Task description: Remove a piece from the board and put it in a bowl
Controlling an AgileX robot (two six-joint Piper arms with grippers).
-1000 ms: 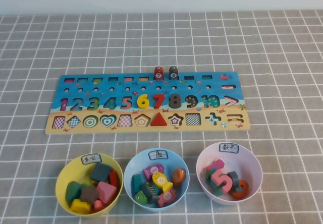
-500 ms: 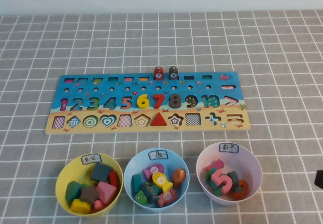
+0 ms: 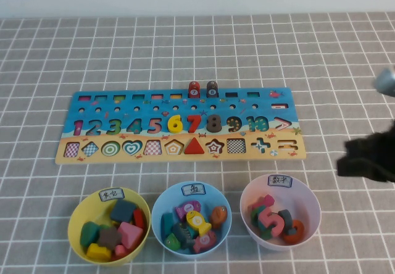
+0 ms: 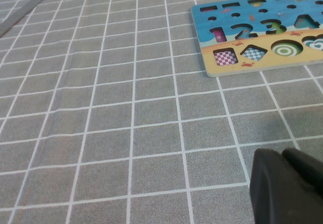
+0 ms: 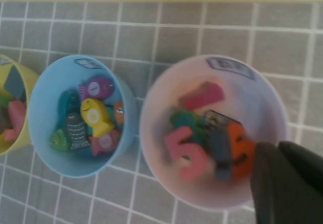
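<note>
The right pincer is at the right edge of the high view, a dark blurred shape over the worktop, right of the board and just beyond the white-pink bowl; its fingers are pressed together with nothing between them, and in the right wrist view they lie over the rim of that bowl. The left pincer appears only in the left wrist view, above bare grey checked cloth near the board's left end, its two dark fingers meeting with only a thin seam between them and holding nothing. The board lies across the middle of the worktop, with a blue upper part carrying coloured numbers and a tan strip of shape cut-outs along its near edge. The piece, a red triangle, sits in its slot on that strip, about midway along, directly nearer than the red 7. Two small pegs stand upright at the board's far edge. Three bowls stand in a row nearer than the board: the yellow bowl on the left with shape blocks in it, the light-blue bowl in the middle with fish pieces, and the white-pink bowl on the right with number pieces. Each bowl carries a small white handwritten label on its far rim.
</note>
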